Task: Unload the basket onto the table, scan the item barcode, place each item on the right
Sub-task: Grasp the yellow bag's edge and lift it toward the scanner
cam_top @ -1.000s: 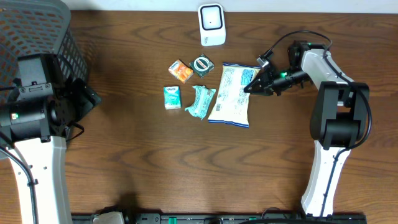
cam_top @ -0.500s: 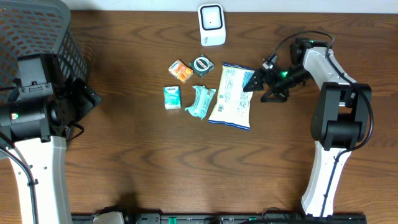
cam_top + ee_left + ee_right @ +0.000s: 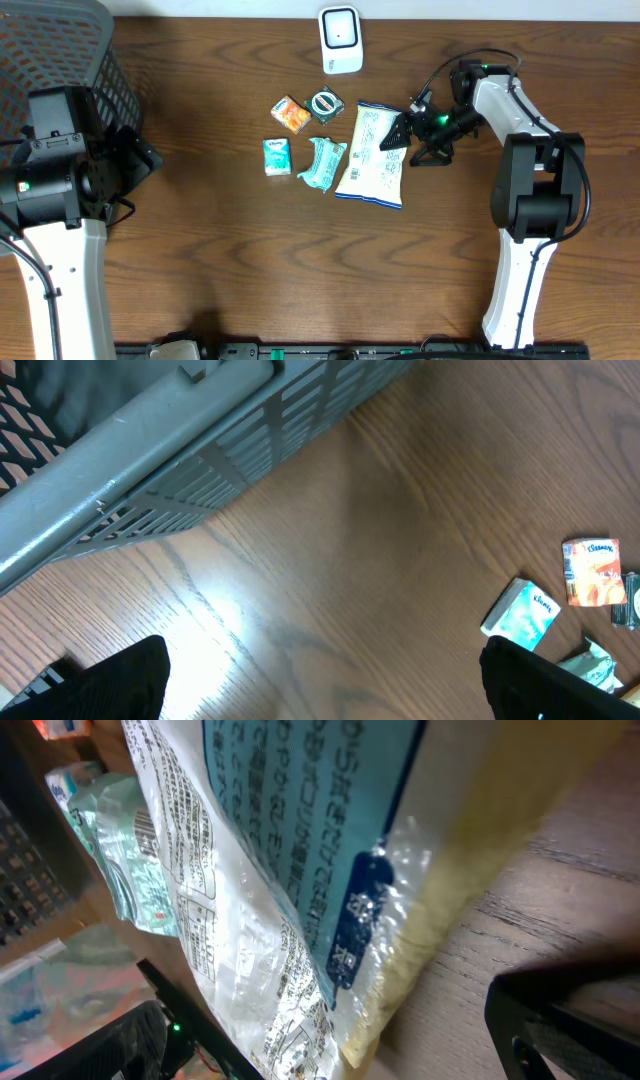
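**Right jaws spread wide at the bag's far right corner**

From overhead, the right arm (image 3: 520, 120) comes in from the right side, its forearm stretched low and leftward. The right gripper (image 3: 408, 145) sits at the far right corner of the white-and-blue printed plastic bag (image 3: 370, 155). Its fingers are spread, one over the bag's edge and the other out above the brown wooden table (image 3: 300, 270). The bag lies flat mid-table, nearer than the white box-shaped barcode scanner (image 3: 340, 40) at the far edge. Just left of the bag is a pale green crinkled wrapper (image 3: 322, 163). Further left are a teal tissue packet (image 3: 277, 156), a small orange packet (image 3: 291, 114) and a square dark green packet (image 3: 326, 104). The left arm (image 3: 60, 170) stands upright at the left edge, beside the grey mesh plastic basket (image 3: 60, 50).

On the left wrist camera, the left gripper (image 3: 320, 660) hangs over bare wood, fingers wide apart with nothing between them. The basket (image 3: 200, 450) wall runs across the far side, and the teal packet (image 3: 520, 610) and the orange packet (image 3: 595, 572) lie at the right.

The right wrist camera is in very close, and the bag (image 3: 300, 870) fills the frame. The right gripper (image 3: 340, 1030) shows dark fingers at the lower left and lower right, with the bag's clear sealed edge lying between them, not pinched.
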